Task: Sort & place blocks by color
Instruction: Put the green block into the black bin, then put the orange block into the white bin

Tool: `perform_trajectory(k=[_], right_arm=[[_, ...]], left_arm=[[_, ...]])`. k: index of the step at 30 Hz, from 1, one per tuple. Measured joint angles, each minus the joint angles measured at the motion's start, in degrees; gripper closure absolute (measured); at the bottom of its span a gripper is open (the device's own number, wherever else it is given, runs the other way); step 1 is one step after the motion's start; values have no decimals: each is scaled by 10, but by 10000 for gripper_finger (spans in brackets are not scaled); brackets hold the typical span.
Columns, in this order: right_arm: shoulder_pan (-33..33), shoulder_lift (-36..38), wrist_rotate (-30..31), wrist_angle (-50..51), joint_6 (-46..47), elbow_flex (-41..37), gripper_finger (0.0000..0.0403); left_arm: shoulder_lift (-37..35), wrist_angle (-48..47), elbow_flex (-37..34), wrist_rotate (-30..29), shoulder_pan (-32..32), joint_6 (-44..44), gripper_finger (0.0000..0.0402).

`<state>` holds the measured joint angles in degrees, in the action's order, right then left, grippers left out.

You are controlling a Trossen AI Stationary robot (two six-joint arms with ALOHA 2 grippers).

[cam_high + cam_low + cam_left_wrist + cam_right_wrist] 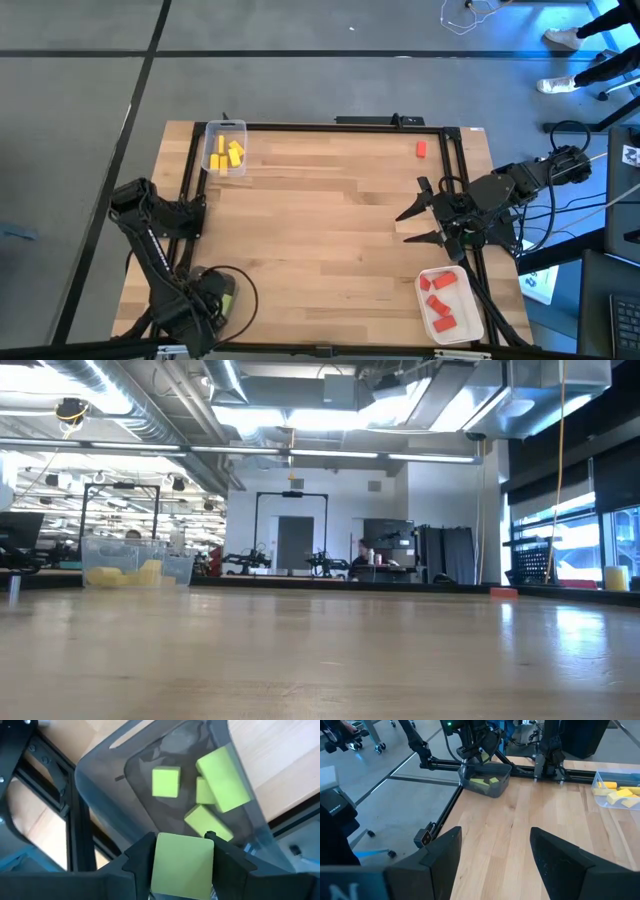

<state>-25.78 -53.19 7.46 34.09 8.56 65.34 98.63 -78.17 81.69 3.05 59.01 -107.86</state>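
- Overhead, the wooden table (330, 230) carried a clear tray (225, 147) of yellow blocks (227, 156), a white tray (450, 303) of red blocks (441, 296), and one stray red block (421, 149).
- The left gripper (182, 865) held a green block (182, 862) over the dark tray (100, 795).
- The right gripper (425, 213) stood wide, empty.
- Ceiling lights (330, 420) lit the workshop behind.

1. We see a robotics lab or workshop hall: exposed silver ducts (150, 420) and strip lights run under an open ceiling.
2. We find the wooden tabletop (320, 230) edged by a black metal frame (190, 180), set on a grey concrete floor (80, 90).
3. Beyond the right pincer (495, 855), we see wheeled stands on that floor and more black frames.
4. Far across the tabletop, we make out other robot arms (325, 563), racks and double doors (293, 545).
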Motion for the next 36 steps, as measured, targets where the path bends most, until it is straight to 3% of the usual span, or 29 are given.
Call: perform_trajectory(k=[10, 18, 26, 36], right_arm=[[0, 0, 0, 1, 1, 0, 166], [0, 0, 0, 1, 0, 0, 166], [0, 0, 0, 1, 0, 0, 166], [0, 0, 0, -6, 7, 0, 166]], left_arm=[[0, 2, 0, 12, -24, 35, 245], [0, 15, 0, 5, -38, 67, 277], [0, 12, 0, 6, -48, 125, 233], [0, 10, 0, -10, -80, 115, 229]])
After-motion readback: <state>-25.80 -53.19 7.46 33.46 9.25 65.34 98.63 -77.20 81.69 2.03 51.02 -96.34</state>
